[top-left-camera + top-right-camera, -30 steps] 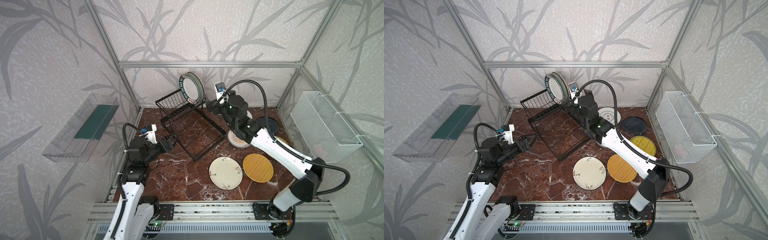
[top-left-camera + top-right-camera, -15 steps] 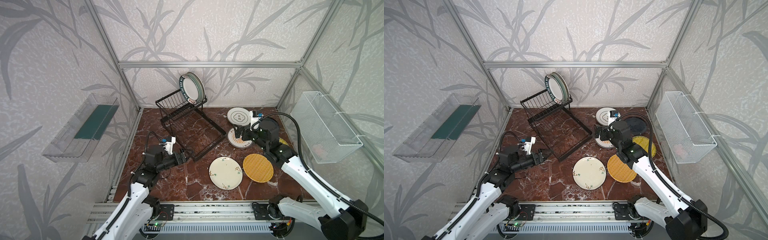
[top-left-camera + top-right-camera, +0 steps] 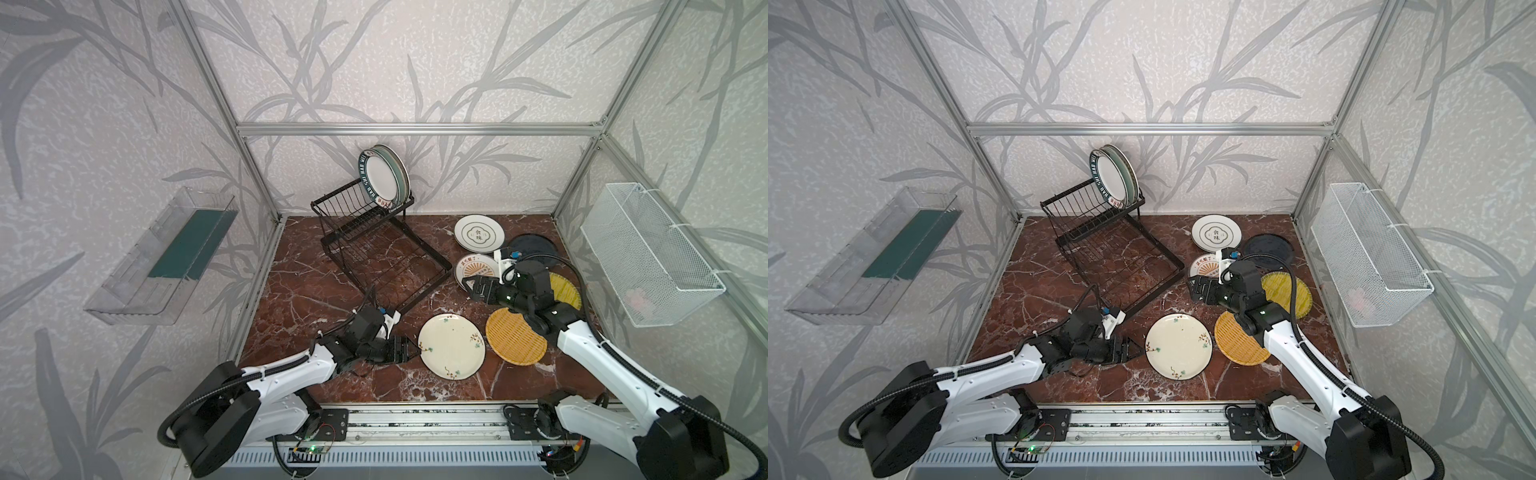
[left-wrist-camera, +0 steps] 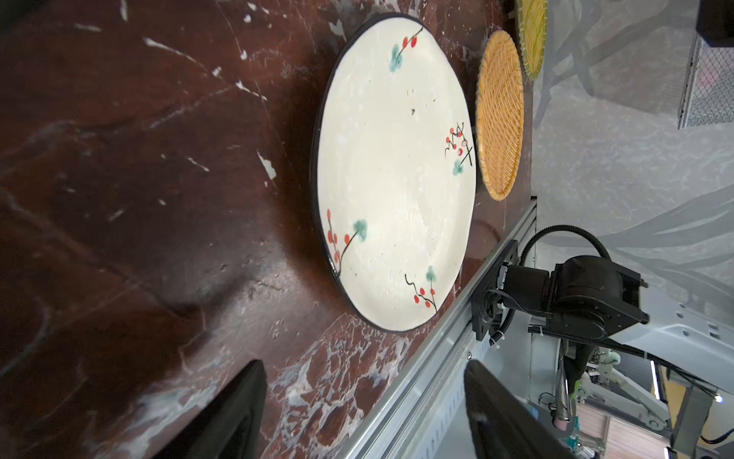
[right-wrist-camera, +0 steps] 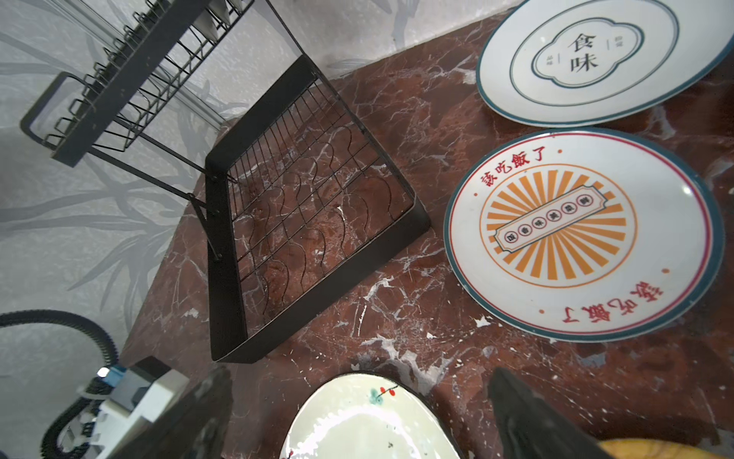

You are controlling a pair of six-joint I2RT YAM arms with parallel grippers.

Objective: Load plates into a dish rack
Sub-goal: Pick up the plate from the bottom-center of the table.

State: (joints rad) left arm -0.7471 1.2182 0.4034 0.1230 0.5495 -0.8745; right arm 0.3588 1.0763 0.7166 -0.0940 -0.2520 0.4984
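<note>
Cream floral plate (image 3: 451, 352) lies just ahead of the left gripper (image 3: 413, 351), jaws parted, empty; right gripper (image 3: 468, 286) gapes wide, empty.

Robot test cell (aluminium frame (image 3: 415, 129), wallpapered panels (image 3: 415, 62))

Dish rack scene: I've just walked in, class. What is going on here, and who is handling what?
Two robot arms are filling the black dish rack. At least two plates stand upright in its upper basket, and six more lie flat on the table. The left gripper, open, sits low at the edge of the cream floral plate but does not grip it. The right gripper, also open and empty, hovers beside the sunburst plate.
</note>
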